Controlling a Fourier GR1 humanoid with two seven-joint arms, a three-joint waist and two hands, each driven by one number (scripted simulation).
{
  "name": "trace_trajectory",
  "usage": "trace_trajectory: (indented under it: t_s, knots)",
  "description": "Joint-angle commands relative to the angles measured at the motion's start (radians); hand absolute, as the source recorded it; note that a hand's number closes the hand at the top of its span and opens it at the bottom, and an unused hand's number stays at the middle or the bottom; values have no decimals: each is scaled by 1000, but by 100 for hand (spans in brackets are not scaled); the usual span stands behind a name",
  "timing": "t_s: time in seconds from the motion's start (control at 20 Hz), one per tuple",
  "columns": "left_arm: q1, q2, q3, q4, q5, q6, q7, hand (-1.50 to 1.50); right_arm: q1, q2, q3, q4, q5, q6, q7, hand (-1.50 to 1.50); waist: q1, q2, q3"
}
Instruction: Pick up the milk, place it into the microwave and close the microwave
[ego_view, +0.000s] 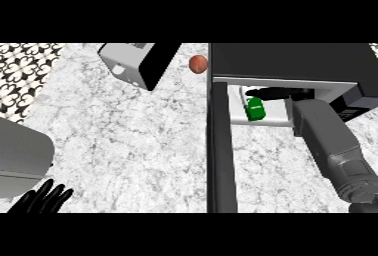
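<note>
A view from above onto a pale speckled marble counter (133, 145); the landmark is the microwave (291, 60), a dark box at the upper right with its cavity open toward the viewer; its door (221, 150) is swung fully open and stands as a tall dark strip running down from the microwave's left front corner to the bottom of the scene.

The milk (255, 109), a small green carton with a white band, is inside the microwave cavity, toward its left side, just right of the door's hinge edge; it lies on the light interior floor.

The robot's right hand (277, 92) is black and reaches into the cavity, just to the right of and above the milk; its grey forearm (332, 150) rises from the lower right into the microwave's opening; the fingers point toward the milk, but whether they are around it or let go of it cannot be told from here.

The robot's left hand (43, 200) is far to the left of the microwave, at the lower left edge, fingers straight and spread, holding nothing.

A small brown round object (198, 64) sits just left of the microwave's upper left corner; further left stands a grey and black boxy appliance (136, 62), tilted at an angle; a grey rounded block (22, 155) lies at the far left edge.
</note>
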Motion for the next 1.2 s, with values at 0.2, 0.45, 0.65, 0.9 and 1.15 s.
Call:
trace_trajectory:
  t_s: [0.2,0.45,0.65,0.9,1.15]
  knots:
    - [-14,8,-78,60,-110,-99,-10,-150,96,18,-56,-26,-99,274,-95,-150,-42,-24,-5]
    - [-81,-53,-132,92,-243,-62,-23,-150,257,133,-25,-88,-105,297,-178,-150,-64,-33,-6]
    - [-107,-127,-221,136,-385,-13,-40,-150,373,173,8,-202,-118,323,-143,-150,-80,-39,-7]
    - [-199,-133,-211,236,-419,2,-67,150,594,150,75,-358,-83,345,-143,-150,-112,-44,-10]
    - [-252,-154,-288,279,-521,58,-74,150,841,126,101,-555,-87,348,-153,-150,-108,-41,-10]
